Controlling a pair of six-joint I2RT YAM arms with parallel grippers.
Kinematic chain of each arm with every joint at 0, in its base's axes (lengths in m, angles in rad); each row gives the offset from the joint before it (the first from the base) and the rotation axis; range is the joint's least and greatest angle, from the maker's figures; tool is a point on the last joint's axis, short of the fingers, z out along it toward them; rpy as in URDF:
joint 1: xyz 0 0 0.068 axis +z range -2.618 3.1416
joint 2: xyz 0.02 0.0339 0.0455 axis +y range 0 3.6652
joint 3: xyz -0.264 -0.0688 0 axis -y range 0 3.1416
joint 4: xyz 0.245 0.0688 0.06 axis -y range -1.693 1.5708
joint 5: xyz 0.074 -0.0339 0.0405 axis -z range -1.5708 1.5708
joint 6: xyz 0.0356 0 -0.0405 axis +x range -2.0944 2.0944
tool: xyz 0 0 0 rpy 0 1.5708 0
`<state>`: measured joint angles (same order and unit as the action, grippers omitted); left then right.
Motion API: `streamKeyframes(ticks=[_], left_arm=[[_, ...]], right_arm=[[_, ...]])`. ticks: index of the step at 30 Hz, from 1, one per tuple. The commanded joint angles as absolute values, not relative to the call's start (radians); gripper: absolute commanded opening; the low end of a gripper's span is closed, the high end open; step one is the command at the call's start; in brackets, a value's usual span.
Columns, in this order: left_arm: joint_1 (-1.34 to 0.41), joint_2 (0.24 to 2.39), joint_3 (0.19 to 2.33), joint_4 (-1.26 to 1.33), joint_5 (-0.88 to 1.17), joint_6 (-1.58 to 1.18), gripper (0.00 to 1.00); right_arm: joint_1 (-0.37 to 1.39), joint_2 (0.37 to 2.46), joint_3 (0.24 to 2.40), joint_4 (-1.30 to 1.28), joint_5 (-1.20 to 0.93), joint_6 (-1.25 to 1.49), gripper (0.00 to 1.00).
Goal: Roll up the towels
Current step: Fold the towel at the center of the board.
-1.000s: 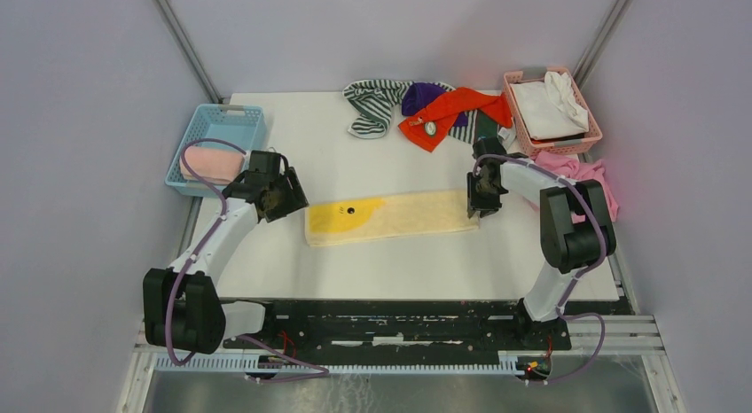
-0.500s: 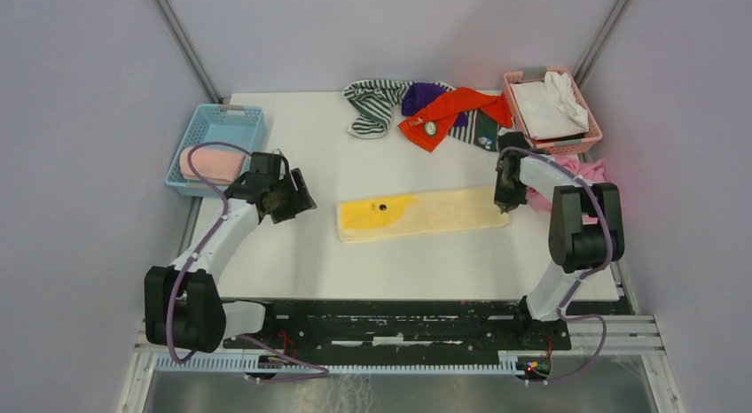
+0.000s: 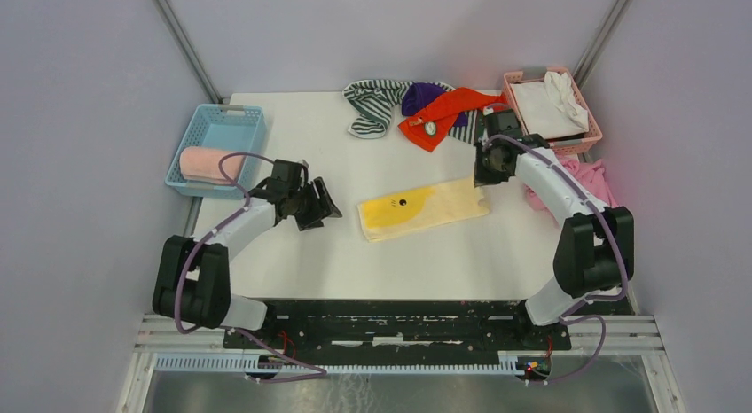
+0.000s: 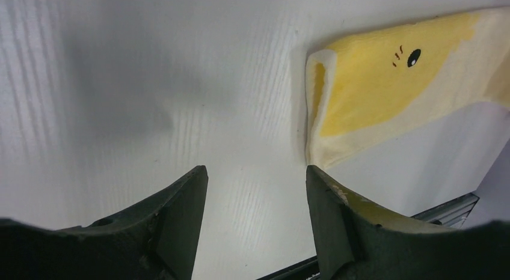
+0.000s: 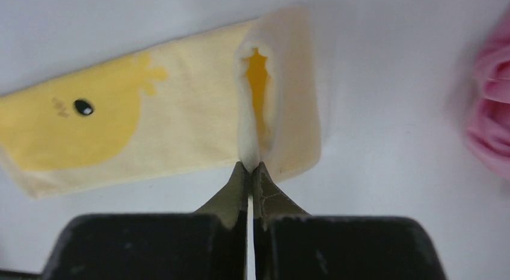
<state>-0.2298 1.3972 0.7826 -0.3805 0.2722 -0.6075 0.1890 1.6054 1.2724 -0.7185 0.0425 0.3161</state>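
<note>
A pale yellow towel (image 3: 424,208) with a darker yellow duck print lies folded in a long strip mid-table, tilted up to the right. My right gripper (image 3: 485,175) is shut on a pinched fold at its right end (image 5: 251,164), lifting that edge so a small loop stands up. My left gripper (image 3: 321,209) is open just left of the towel, low over the table, with only bare table between its fingers (image 4: 257,178). The towel's left end (image 4: 385,94) shows beyond the right finger. Striped (image 3: 372,103), purple (image 3: 424,96) and orange-red (image 3: 448,113) towels lie heaped at the back.
A blue basket (image 3: 226,112) at the left holds a rolled pink towel (image 3: 206,163). A pink basket (image 3: 554,145) at the back right holds white cloth. A loose pink towel (image 3: 585,174) lies by the right edge, seen also in the right wrist view (image 5: 490,106).
The right gripper closed on the yellow towel's right end and dragged it right, then toward the back, turning the strip. The left arm followed to the right, staying open.
</note>
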Motion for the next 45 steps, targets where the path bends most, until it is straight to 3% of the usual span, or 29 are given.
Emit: streamKeyframes(ticks=[1, 13, 23, 28, 36, 45], left_arm=[[-0.270, 1.459, 0.786, -0.232, 0.324, -0.714, 0.67], [-0.385, 1.625, 0.810, -0.072, 0.334, -0.797, 0.56], [-0.424, 1.673, 0.775, -0.012, 0.323, -0.822, 0.26], [-0.437, 1.691, 0.766, 0.000, 0.322, -0.825, 0.17], [-0.444, 1.686, 0.750, -0.004, 0.297, -0.826, 0.15], [-0.444, 1.634, 0.744, -0.067, 0.230, -0.805, 0.19]], right_arm=[[0.310, 1.582, 1.298, -0.701, -0.116, 0.344, 0.01], [0.581, 1.713, 1.371, -0.605, -0.190, 0.467, 0.01], [0.734, 1.844, 1.453, -0.566, -0.147, 0.526, 0.01], [0.777, 1.911, 1.505, -0.557, -0.124, 0.540, 0.02], [0.816, 1.988, 1.556, -0.553, -0.098, 0.553, 0.05], [0.818, 2.040, 1.542, -0.530, -0.113, 0.573, 0.20]])
